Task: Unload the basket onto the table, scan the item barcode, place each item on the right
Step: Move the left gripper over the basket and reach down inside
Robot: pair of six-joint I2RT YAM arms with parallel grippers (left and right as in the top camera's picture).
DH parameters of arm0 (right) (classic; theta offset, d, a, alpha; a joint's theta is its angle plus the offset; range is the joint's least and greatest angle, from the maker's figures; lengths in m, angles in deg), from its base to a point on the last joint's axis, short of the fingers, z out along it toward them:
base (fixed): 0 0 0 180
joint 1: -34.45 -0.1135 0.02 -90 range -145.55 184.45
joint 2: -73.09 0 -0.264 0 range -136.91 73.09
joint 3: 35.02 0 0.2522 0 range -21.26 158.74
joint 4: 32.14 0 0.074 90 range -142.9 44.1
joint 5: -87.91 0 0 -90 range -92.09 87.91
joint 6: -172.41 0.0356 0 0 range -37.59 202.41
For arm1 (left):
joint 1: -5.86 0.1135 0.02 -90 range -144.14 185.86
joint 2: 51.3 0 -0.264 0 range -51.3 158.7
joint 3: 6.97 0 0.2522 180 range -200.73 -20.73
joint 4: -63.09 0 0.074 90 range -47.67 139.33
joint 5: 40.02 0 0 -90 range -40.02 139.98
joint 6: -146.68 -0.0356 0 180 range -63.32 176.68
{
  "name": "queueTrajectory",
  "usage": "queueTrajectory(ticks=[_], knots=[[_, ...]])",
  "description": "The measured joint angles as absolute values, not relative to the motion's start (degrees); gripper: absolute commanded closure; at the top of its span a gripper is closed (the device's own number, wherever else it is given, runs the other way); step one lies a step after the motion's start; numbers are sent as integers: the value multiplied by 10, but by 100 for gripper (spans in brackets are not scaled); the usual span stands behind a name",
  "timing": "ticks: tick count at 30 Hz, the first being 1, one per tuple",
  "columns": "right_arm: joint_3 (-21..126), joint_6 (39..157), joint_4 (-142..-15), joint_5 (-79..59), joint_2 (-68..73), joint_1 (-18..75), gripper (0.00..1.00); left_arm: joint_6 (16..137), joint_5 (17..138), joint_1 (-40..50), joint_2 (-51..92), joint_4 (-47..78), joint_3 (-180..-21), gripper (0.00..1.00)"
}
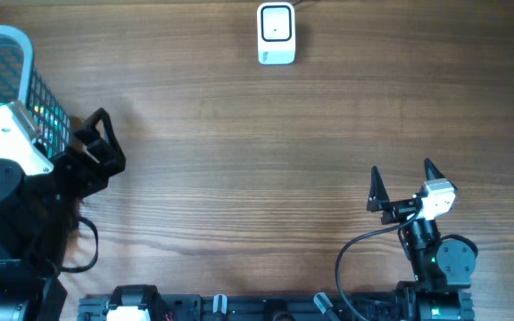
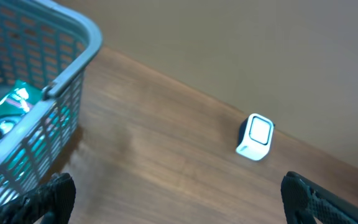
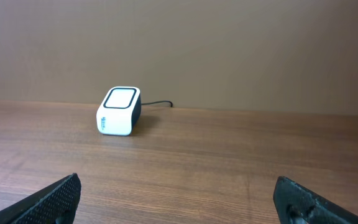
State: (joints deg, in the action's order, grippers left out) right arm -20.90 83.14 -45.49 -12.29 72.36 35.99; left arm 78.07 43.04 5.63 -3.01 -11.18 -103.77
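**Both grippers wide, nothing scanned yet**

Black fingertips (image 2: 55, 198) are right up against the lens, so I'll start with those. My left gripper (image 2: 178, 194) shows a tip in each bottom corner of its wrist view, spread wide with nothing between them. Same deal with my right gripper (image 3: 176, 188): jaws fully apart, empty, low over the brown wooden table (image 1: 239, 178) on my right side.

The item, as far as I can tell, is the shiny teal packet (image 2: 10, 106) lying inside the light blue plastic mesh basket (image 2: 79, 31) at the far left. My left gripper hangs just beside that basket, outside the rim and not touching the packet. Can't make out a barcode from here.

The small white boxy scanner (image 1: 276, 34) with its dark-framed window sits at the far edge of the table, well apart from both arms.

Progress-wise I'd call it basically zero. Left to do: reach into the basket, grab the packet, carry it over, and face the barcode to the scanner window.
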Motion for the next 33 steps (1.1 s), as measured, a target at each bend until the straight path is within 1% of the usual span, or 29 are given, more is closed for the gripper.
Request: queueTrajectory(ticks=[4,11,18,22,24,27,33], knots=[[-209,831,-455,-123,724,360,0,781,404,56,-30,-148,-1039,0],[-209,831,-455,-123,724,360,0,781,393,56,-34,-159,-1039,0],[-209,831,-455,-123,724,360,0,781,391,56,-107,-175,-1041,0],[-209,831,-455,-123,724,360,0,785,390,56,-122,-189,-1042,0],[-209,831,-455,-123,724,360,0,800,373,56,-122,-202,-1042,0],[-209,831,-455,-123,723,360,0,832,316,56,-122,-214,-1042,0],[-209,831,-455,-123,701,360,0,862,252,56,-107,-221,-1043,0]])
